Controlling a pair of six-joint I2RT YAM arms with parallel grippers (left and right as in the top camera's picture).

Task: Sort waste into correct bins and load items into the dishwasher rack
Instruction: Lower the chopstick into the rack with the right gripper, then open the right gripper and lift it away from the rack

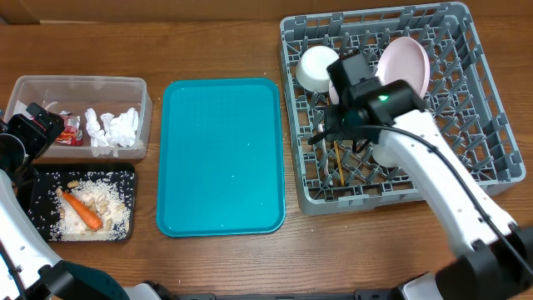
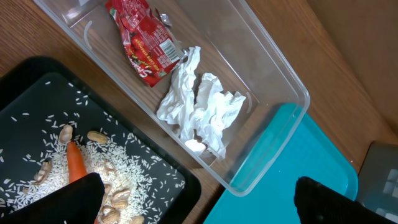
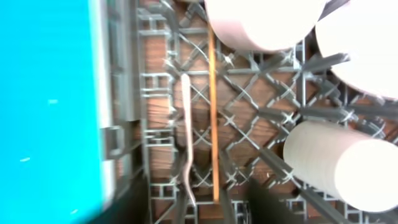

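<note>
The grey dishwasher rack point(image 1: 491, 167) at the right holds a pink plate point(image 1: 405, 62), a white bowl point(image 1: 316, 68) and a wooden chopstick point(image 1: 338, 167). My right gripper point(image 1: 341, 133) hovers over the rack's left part, open. In the right wrist view the chopstick point(image 3: 213, 112) and a white fork point(image 3: 187, 137) lie on the lattice point(image 3: 261, 106) between the open fingers point(image 3: 202, 208), next to white bowls point(image 3: 261, 22) and a cup point(image 3: 339, 162). My left gripper point(image 2: 196, 202) is open and empty above the clear tub point(image 2: 286, 81), which holds the red wrapper point(image 2: 144, 38) and tissue point(image 2: 202, 106). The black tray point(image 2: 25, 93) holds the carrot point(image 2: 76, 163) and rice point(image 2: 124, 168).
The teal serving tray point(image 1: 221, 158) lies between the bins and the rack, with nothing on it. The clear tub point(image 1: 83, 83) stands behind the black tray point(image 1: 125, 171) at the left table edge. Several peanuts lie among the rice.
</note>
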